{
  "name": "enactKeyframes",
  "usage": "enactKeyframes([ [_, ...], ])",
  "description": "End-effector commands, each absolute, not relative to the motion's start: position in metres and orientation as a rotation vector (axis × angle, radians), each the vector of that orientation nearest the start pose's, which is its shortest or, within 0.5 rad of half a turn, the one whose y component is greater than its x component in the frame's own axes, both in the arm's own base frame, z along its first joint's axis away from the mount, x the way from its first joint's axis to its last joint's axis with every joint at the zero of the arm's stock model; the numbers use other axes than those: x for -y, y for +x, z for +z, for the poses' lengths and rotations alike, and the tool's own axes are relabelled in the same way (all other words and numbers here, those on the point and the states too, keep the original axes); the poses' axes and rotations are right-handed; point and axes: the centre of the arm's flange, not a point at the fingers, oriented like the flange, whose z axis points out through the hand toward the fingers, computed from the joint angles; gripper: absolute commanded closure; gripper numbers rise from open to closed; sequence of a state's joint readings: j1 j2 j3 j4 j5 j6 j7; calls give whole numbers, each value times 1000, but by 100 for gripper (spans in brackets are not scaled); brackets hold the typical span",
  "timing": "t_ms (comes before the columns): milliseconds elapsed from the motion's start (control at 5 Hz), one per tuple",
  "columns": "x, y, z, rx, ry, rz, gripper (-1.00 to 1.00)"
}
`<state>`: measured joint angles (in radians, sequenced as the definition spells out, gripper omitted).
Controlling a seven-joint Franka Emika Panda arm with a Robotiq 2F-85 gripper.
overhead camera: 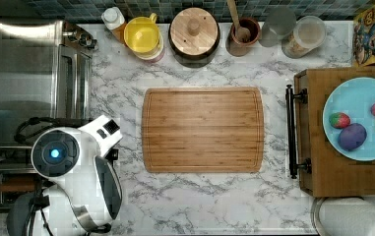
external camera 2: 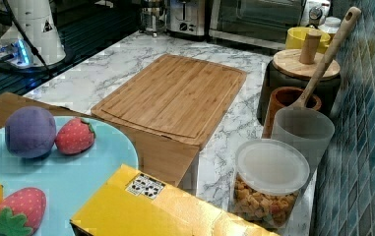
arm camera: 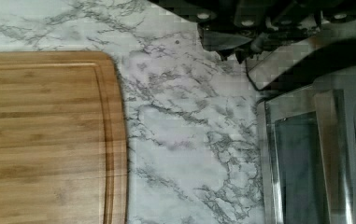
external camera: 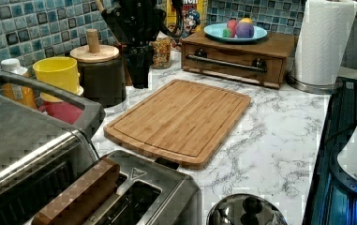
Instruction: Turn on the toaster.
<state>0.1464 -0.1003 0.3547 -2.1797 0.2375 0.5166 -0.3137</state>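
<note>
A small brushed-steel toaster (external camera: 167,187) sits at the near bottom of the left view. It has two long top slots, and a brown slab (external camera: 80,197) stands in one of them. In the top view the toaster (overhead camera: 8,184) lies at the lower left edge of the marble counter (overhead camera: 200,201), partly covered by the robot's white arm (overhead camera: 84,172). In the right view it stands at the far end of the counter.

The dark gripper (external camera: 138,77) hangs in the air in the left view, above and beyond the toaster, apart from it and holding nothing that can be seen. Whether it is released or clenched cannot be told.

Just beside the toaster, on the left view's left, is a large steel toaster oven (external camera: 21,136) with a dark handle. A round shiny kettle (external camera: 246,211) sits near the toaster on the left view's right. A bamboo cutting board (external camera: 181,119) lies in the middle of the counter beyond them. Along the tiled back wall are a yellow cup (external camera: 58,75) and a dark canister with a wooden lid (external camera: 99,70). At the far end, a blue plate of toy fruit (external camera: 234,32) rests on a wooden box, with a paper towel roll (external camera: 323,40) beside it.
</note>
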Motion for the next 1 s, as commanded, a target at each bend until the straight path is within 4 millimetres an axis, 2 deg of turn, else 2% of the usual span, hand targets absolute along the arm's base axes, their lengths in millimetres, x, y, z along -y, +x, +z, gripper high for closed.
enactKeyframes([
  [200, -295, 370, 401, 203, -3009, 215, 100],
  [400, -305, 365, 394, 242, -2983, 246, 100],
  [600, -310, 346, 394, 258, -2973, 196, 100],
  [800, -313, 345, 396, 224, -2943, 190, 100],
  [1000, -321, 332, 413, 234, -2870, 130, 100],
])
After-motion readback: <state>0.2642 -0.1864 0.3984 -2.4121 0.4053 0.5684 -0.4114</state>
